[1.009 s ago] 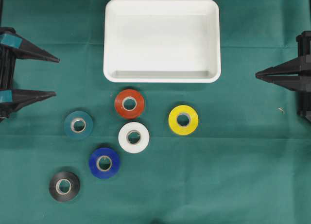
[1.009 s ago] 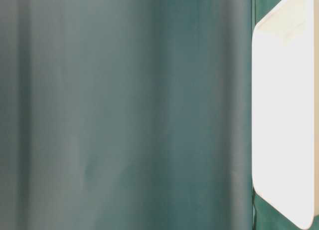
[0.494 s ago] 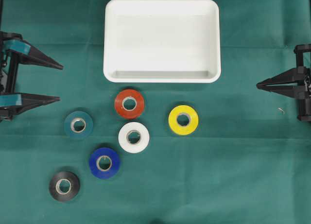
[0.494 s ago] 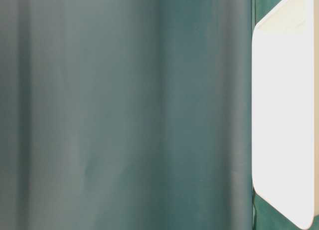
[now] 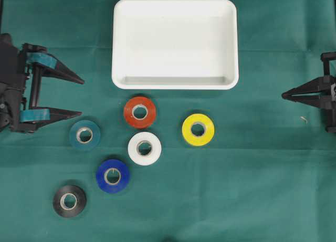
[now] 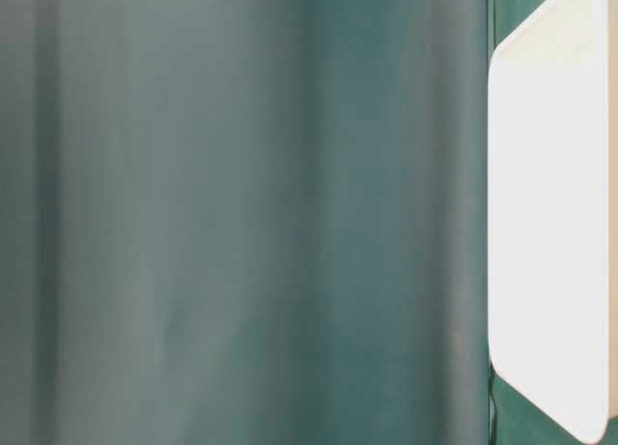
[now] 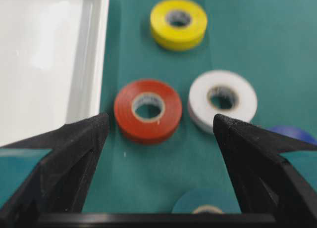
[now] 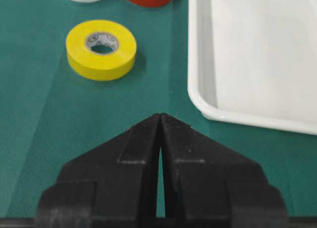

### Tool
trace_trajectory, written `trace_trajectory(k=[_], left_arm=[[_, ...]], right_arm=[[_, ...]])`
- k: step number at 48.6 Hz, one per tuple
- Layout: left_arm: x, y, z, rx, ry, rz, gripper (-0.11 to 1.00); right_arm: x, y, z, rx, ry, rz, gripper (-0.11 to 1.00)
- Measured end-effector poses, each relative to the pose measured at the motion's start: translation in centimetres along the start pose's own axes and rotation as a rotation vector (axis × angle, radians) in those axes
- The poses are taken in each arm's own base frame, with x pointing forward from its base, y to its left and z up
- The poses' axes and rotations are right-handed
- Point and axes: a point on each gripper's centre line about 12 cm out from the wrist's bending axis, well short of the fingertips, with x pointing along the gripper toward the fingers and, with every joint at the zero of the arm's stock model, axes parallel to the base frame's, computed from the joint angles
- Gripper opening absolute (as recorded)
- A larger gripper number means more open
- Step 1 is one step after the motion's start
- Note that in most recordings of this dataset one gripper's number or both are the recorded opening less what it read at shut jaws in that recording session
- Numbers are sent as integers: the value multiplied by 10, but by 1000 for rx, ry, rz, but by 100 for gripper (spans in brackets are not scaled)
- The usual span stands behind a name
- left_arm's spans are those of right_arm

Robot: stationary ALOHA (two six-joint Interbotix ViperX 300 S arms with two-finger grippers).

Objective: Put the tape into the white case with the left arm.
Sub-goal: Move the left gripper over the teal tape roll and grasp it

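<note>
Left gripper [image 5: 81, 97] sits at the left edge of the overhead view, teal-banded fingers spread wide, nothing between them, tips pointing toward the rolls. Through the left wrist camera the gap between those fingers frames the red tape [image 7: 147, 109] dead centre, the white tape [image 7: 223, 100] to its right, the yellow tape [image 7: 179, 22] further off. The blue tape [image 7: 292, 134] is only a sliver behind the right finger, and the teal tape [image 7: 205, 203] is cut off at the bottom edge and blurred.

Six rolls lie flat on the green cloth [image 5: 252, 189] in the overhead view, all outside the white case [image 5: 175, 43]: red just below its front rim, yellow [image 5: 198, 129] to the right, white [image 5: 144, 148], teal [image 5: 84, 135] nearest the left gripper's lower finger, blue [image 5: 112, 175], and black tape [image 5: 69, 201] furthest out. The case holds nothing.

Right gripper [image 5: 284, 95] at the right edge, fingers pressed together to a point, holding nothing. There's faint printing inside the yellow roll's core in the right wrist view [image 8: 101, 49], too small to read. The table-level view is a blurred wash of green, with only part of the case [image 6: 550, 223] visible at the right edge.
</note>
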Motion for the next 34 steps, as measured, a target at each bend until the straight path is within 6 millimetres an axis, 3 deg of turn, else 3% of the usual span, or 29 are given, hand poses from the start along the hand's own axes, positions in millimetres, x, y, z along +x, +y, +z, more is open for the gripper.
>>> trace_trajectory(k=[15, 34], left_arm=[[12, -3, -7, 7, 71, -10, 100], [12, -4, -8, 8, 74, -12, 100]], right_arm=[[0, 0, -3, 1, 6, -1, -9], [0, 0, -2, 1, 5, -1, -9]])
